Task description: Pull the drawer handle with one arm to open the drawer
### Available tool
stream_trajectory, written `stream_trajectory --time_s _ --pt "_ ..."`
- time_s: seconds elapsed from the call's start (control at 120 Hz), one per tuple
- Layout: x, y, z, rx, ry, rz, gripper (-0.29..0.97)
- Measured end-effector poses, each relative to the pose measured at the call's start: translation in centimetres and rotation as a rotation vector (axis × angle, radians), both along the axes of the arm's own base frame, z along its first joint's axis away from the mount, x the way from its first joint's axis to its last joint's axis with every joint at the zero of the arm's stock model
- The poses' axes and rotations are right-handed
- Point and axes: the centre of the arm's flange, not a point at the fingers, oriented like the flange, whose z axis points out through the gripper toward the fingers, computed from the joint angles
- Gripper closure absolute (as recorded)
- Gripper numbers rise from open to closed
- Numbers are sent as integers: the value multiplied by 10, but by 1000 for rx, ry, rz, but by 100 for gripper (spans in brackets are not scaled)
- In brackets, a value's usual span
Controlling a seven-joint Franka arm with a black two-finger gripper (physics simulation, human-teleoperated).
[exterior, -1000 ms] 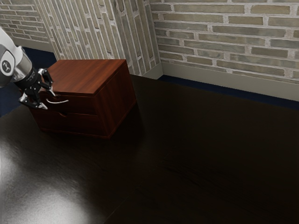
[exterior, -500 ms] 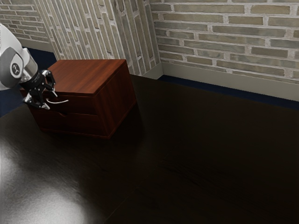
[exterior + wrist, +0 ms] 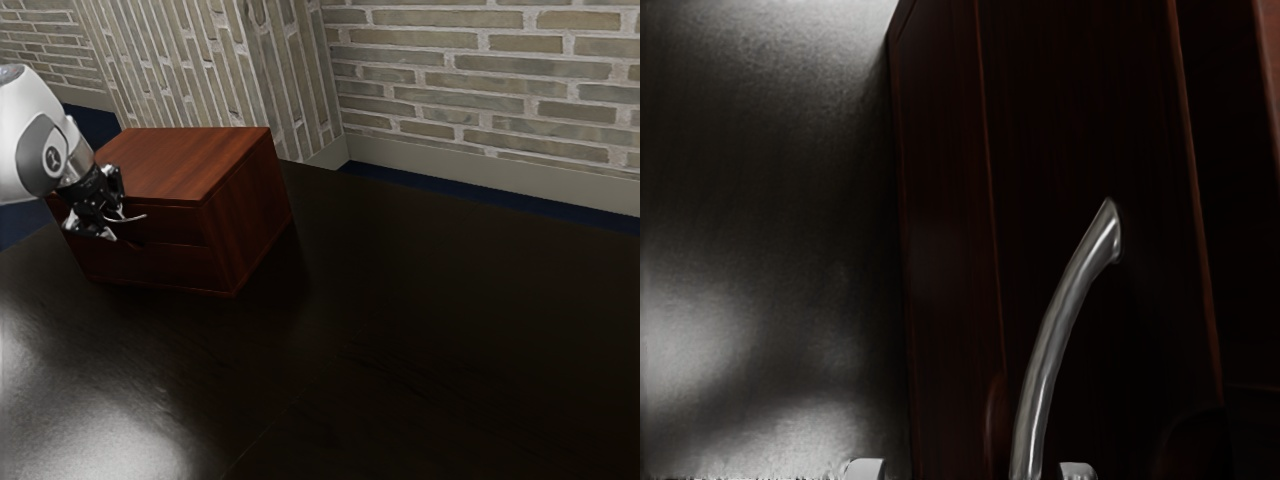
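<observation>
The desk [image 3: 420,340] is open toward the exterior view's right; the drawer cabinet [image 3: 200,170] and brick wall [image 3: 480,70] obstruct the rear.

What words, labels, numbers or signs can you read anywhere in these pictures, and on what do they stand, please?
There is no readable text in either view.
The round mark on the arm: a symbol, no letters legible.
The drawer cabinet, its handle, the table and the brick wall: no writing.
</observation>
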Motion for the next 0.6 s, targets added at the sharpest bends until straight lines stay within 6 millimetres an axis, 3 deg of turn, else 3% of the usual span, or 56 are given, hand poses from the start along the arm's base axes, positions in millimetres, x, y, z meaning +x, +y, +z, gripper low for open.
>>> stream_trajectory --time_s 0.275,0.6 --pt "-18 -1 1 -35 -3 12 72" --pt "-78 -6 5 -119 -39 29 75"
